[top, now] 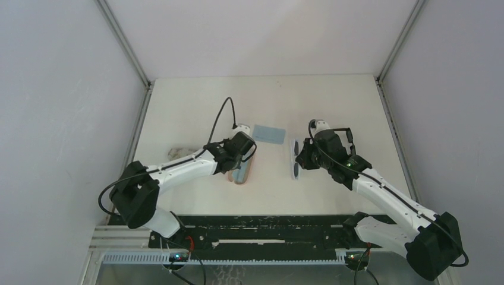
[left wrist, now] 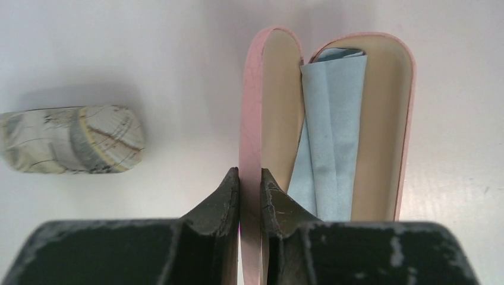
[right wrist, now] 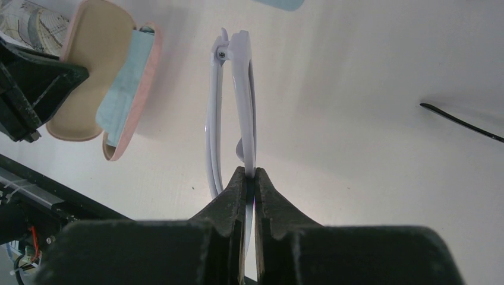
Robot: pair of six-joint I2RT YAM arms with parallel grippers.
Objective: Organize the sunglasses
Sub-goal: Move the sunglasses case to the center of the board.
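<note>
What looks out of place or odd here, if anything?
Only the blue cloth: it lies folded and askew inside the open pink case, which the left gripper pinches by one wall. Nothing looks spilled or damaged.

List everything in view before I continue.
sunglasses: one, white frame, dark lenses, table centre, held by the right gripper
pink case: one, pink, open, left of the sunglasses
cloths: two, light blue; one inside the pink case, one flat on the table beyond it
grey case: one, grey-patterned, closed, left of the pink case
table: one, white
left gripper: black, shut on the pink case's wall
right gripper: black, shut on the sunglasses
</note>
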